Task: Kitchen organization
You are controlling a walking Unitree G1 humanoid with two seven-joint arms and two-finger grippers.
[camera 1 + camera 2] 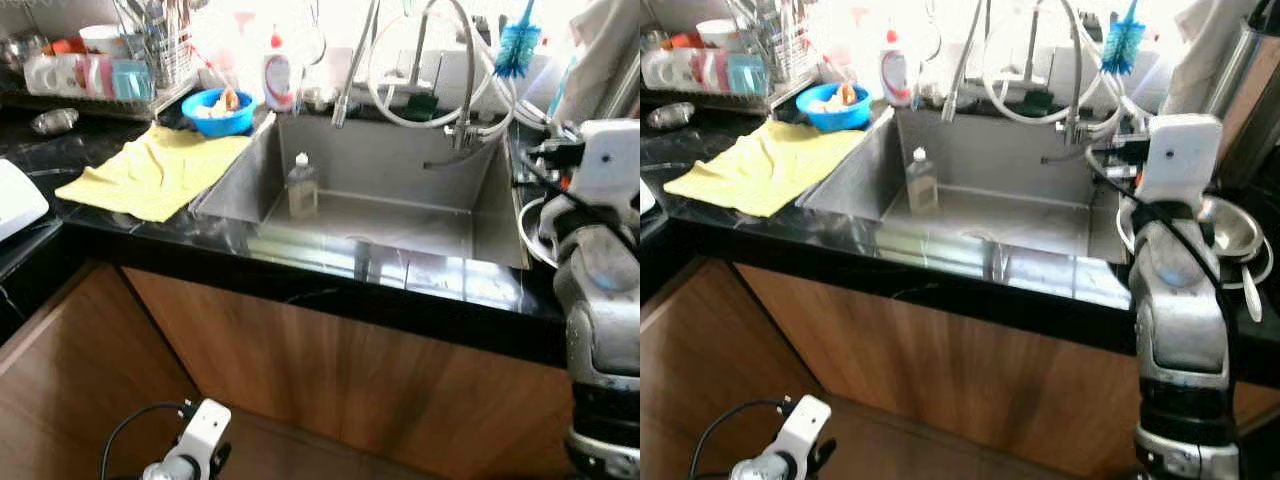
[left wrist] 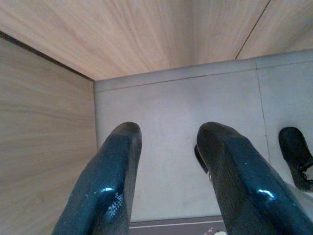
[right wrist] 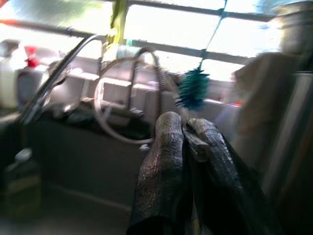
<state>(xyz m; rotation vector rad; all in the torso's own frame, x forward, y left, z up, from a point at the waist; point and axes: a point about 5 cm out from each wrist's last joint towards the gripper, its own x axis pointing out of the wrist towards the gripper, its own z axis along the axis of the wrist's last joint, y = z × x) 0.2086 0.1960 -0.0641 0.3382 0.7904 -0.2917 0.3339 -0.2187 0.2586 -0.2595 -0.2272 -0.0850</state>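
Right wrist view: blurred brush (image 3: 192, 89).

We see a steel sink (image 1: 480, 215) set in a black counter (image 1: 330, 285), with a clear soap bottle (image 1: 302, 186) standing upright inside the sink near its left wall. Left of the sink lies a yellow cloth (image 1: 155, 172), with a blue bowl (image 1: 219, 111) just behind it and a dish rack (image 1: 95, 75) further left. The right arm (image 1: 600, 300) rises right of the sink; a blue brush (image 1: 517, 45) hangs behind it.
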